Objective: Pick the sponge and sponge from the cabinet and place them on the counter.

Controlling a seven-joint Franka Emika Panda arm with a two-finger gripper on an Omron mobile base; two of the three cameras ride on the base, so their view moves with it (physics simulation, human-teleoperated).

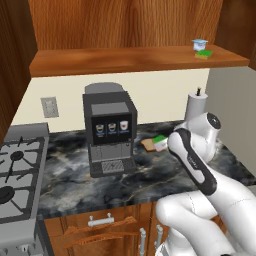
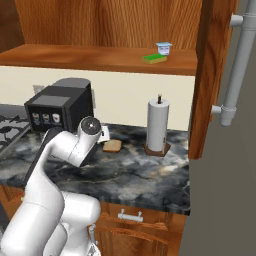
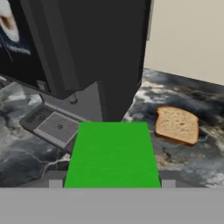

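Observation:
One green sponge lies flat between my fingertips, and my gripper is shut on it. It hangs low over the dark marbled counter, just right of the coffee machine. The left base view shows this sponge at the end of my arm, by the gripper. The other sponge rests on the shelf of the open cabinet, next to a small white-and-blue cup.
A black coffee machine stands close on the left of the held sponge. A bread slice lies on the counter just beyond it. A paper towel roll stands further right, a stove far left.

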